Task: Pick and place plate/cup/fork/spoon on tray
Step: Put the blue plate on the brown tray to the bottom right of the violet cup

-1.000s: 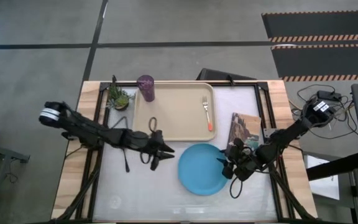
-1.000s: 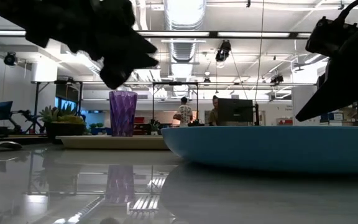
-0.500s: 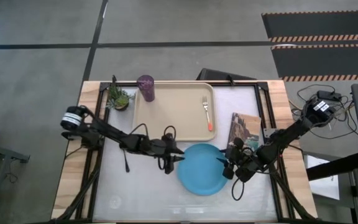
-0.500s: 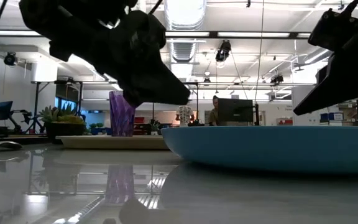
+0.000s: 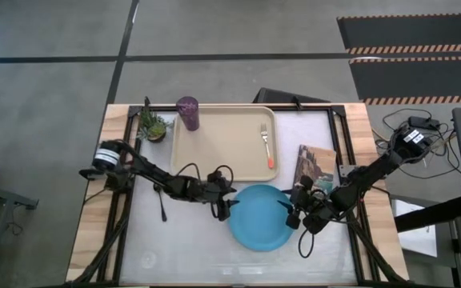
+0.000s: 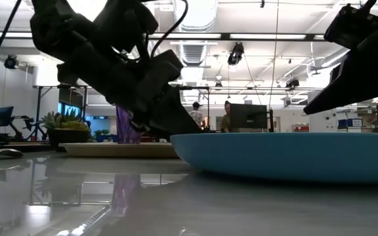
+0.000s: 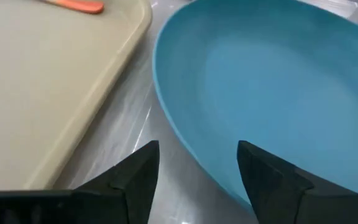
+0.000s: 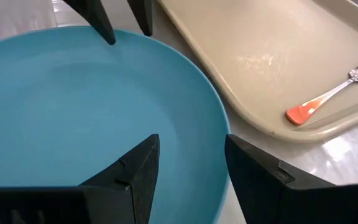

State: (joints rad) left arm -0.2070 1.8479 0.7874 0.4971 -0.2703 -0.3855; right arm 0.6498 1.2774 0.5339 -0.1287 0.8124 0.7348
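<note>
Left pincer [image 5: 225, 210] advanced to plate [image 5: 261, 218] rim, tray [image 5: 222, 164] alongside

A small green potted plant [image 5: 152, 126] sits at one table corner, a picture-covered book [image 5: 314, 167] near the other side.

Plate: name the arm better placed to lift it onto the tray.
Left. The left pincer is open at the plate rim beside the tray; the right pincer, also open, waits at the far rim.

Bright ceiling lamps glare off my glossy worktop [image 6: 77, 196], leaving my arms backlit silhouettes; close-ups look soft.
</note>
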